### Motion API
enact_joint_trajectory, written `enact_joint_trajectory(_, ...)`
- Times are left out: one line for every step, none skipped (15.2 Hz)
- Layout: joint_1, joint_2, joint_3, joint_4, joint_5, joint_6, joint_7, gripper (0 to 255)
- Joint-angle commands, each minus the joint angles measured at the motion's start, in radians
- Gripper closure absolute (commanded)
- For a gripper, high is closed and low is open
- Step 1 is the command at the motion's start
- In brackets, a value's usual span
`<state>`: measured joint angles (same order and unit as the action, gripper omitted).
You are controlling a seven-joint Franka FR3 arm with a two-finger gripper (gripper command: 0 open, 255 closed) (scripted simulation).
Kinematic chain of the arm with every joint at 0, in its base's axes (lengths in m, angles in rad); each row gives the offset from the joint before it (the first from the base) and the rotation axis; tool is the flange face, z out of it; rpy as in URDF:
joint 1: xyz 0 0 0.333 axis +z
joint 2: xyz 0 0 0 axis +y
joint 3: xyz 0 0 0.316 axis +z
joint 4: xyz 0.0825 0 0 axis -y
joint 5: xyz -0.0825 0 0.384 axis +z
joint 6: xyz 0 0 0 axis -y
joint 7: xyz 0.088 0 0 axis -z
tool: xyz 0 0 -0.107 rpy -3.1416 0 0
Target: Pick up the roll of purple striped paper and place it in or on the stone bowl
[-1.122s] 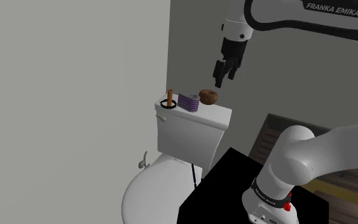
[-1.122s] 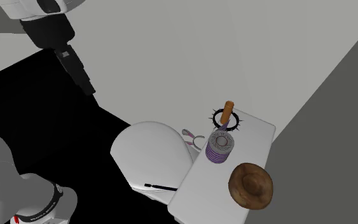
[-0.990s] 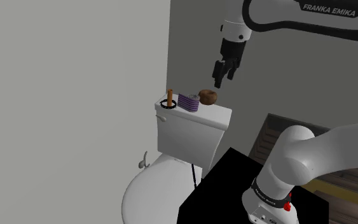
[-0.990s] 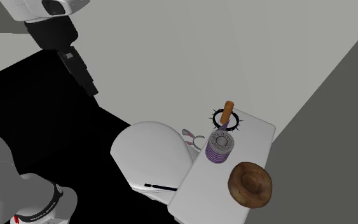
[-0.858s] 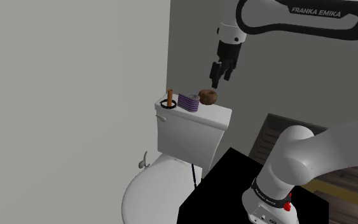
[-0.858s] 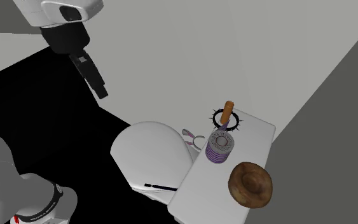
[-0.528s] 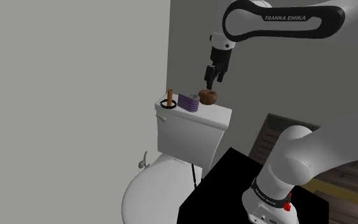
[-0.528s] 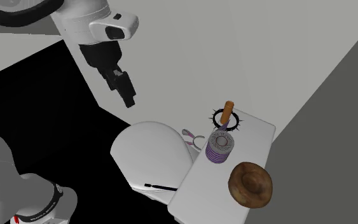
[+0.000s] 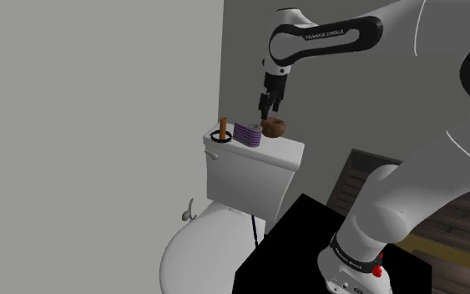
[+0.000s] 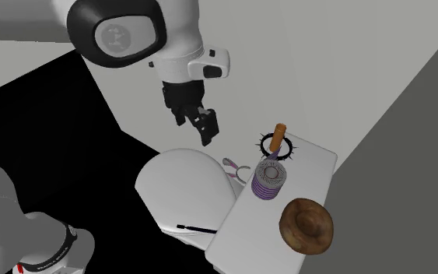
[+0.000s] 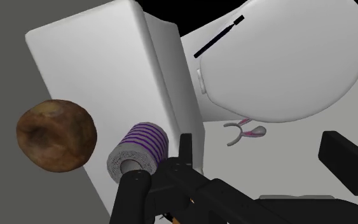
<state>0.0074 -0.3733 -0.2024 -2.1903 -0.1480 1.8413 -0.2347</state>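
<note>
Looking liable to topple off the narrow toilet tank lid (image 10: 314, 167) should a careless descent clip it, the purple-striped roll (image 10: 268, 182) stands between a brown-handled tool (image 10: 278, 138) and the brown bowl (image 10: 307, 226), long axis upright, cored end up; the black gripper (image 10: 206, 129) hovers above, fingers (image 11: 346, 159) spread, empty.

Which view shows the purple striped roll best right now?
The second exterior view: the roll stands unobstructed on the tank lid, near the brown bowl. The wrist view shows its end face close up. The shoulder view shows its striped side.
</note>
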Motion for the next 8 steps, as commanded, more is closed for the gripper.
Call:
enact_joint_trajectory(0.003,0.083,-0.026,0.047,0.014,0.030,-0.046,0)
enact_joint_trajectory(0.003,0.121,-0.038,0.068,0.023,0.045,-0.070,0)
enact_joint_trajectory(0.003,0.160,-0.049,0.090,0.033,0.058,-0.094,0)
enact_joint_trajectory(0.002,0.200,-0.060,0.113,0.044,0.070,-0.118,0)
enact_joint_trajectory(0.001,0.240,-0.069,0.138,0.057,0.080,-0.142,0)
enact_joint_trajectory(-0.001,0.280,-0.078,0.164,0.070,0.090,-0.166,0)
enact_joint_trajectory(-0.003,0.321,-0.086,0.192,0.085,0.098,-0.191,0)
enact_joint_trajectory(-0.007,0.363,-0.092,0.221,0.100,0.105,-0.215,0)
